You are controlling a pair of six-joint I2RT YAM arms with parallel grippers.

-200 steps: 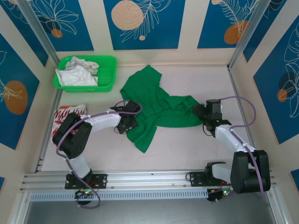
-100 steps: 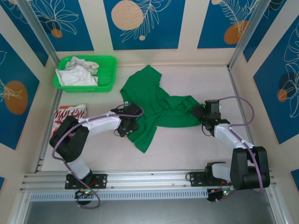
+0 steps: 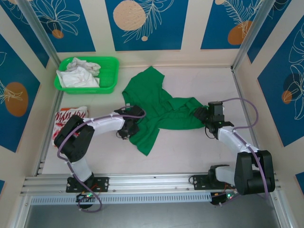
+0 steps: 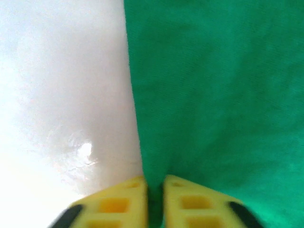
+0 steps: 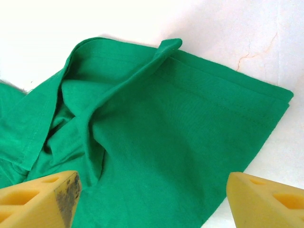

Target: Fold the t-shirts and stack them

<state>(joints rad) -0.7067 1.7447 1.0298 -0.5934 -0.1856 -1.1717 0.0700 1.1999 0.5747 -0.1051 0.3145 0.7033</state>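
Left wrist view: the left fingers (image 4: 190, 206) are pressing together on the left edge of the green t-shirt (image 4: 218, 95), with a thin fold of cloth caught between them where the cloth meets the bare worktop (image 4: 57, 85). In the top view, the green t-shirt (image 3: 156, 102) is lying crumpled and spread unevenly in the middle of the worktop (image 3: 190, 147). The red t-shirt (image 3: 71, 115) is lying folded at the left wall, below the basket (image 3: 111, 71) holding white cloth (image 3: 78, 73).

The right fingers (image 5: 38, 199) are standing spread wide and holding nothing, hovering over the hemmed right end of the shirt.

The step in hand looks like taking hold of the green shirt at two points so it can be flattened before folding. Folding itself is not yet begun. The next move probably calls for the right fingers to drop onto the hem and pinch it, catching the cloth without bunching more layers. Both arms would then draw apart.

Compared with a second ago, the left fingers have closed on the cloth and the left elbow has shifted slightly. The right arm and the shirt are lying much as they were.
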